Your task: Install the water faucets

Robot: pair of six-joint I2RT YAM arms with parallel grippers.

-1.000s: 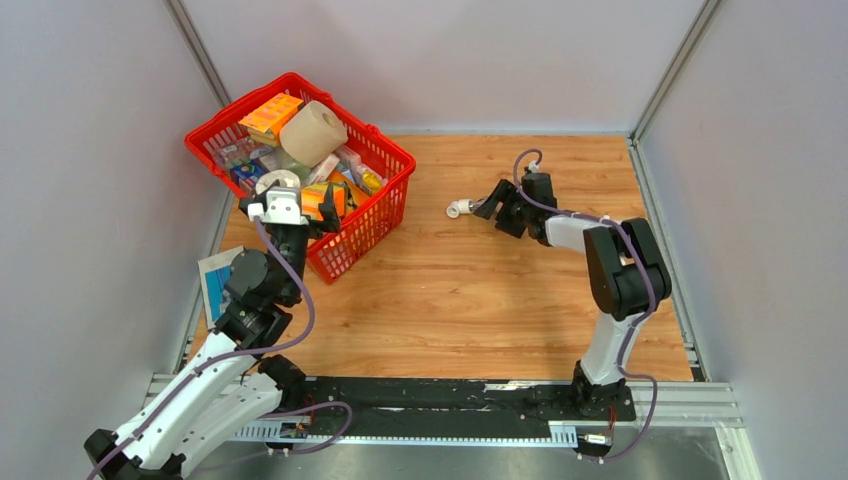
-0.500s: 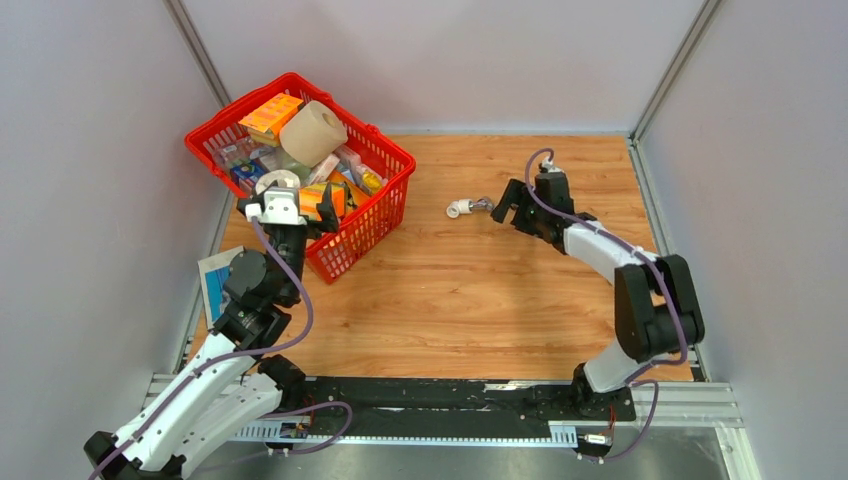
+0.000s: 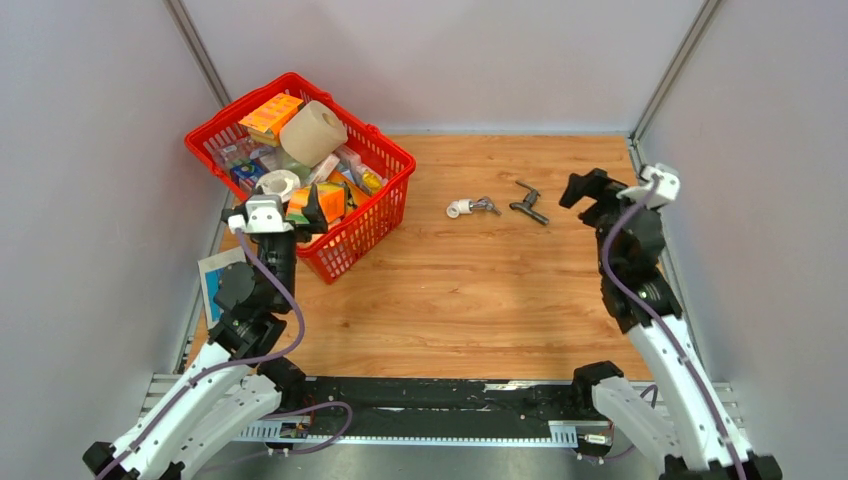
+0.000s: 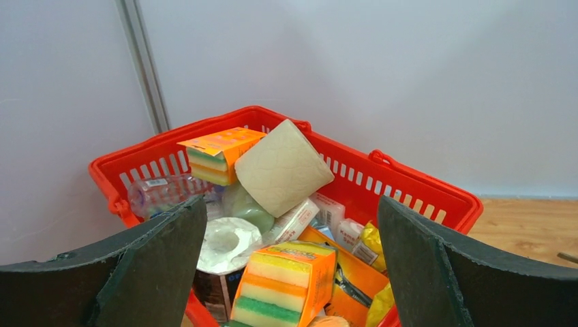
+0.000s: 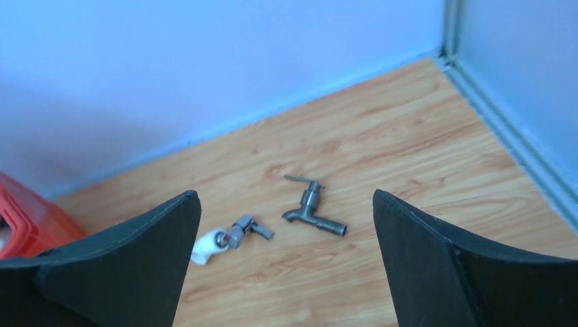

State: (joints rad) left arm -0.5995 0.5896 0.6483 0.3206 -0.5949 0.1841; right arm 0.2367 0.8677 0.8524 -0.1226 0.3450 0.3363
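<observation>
The counter (image 3: pixel 470 300) is smooth wood. The basket (image 3: pixel 370 222) is shiny red plastic. The dark tap (image 5: pixel 312 208) is dull metal.

Red basket (image 5: pixel 24 218) mostly beyond right wrist view's edge; join of silver faucet (image 3: pixel 487 205) and white fitting (image 3: pixel 456 209) too small

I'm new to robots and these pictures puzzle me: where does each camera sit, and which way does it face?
Top: above and behind the robot, looking down on the table; both arms show.
Left wrist: on the left arm, facing the red basket; the left tool shows.
Right wrist: on the right arm, facing the dark faucet and silver faucet; the right tool shows.
Shared: top and right wrist both see both faucets.
</observation>
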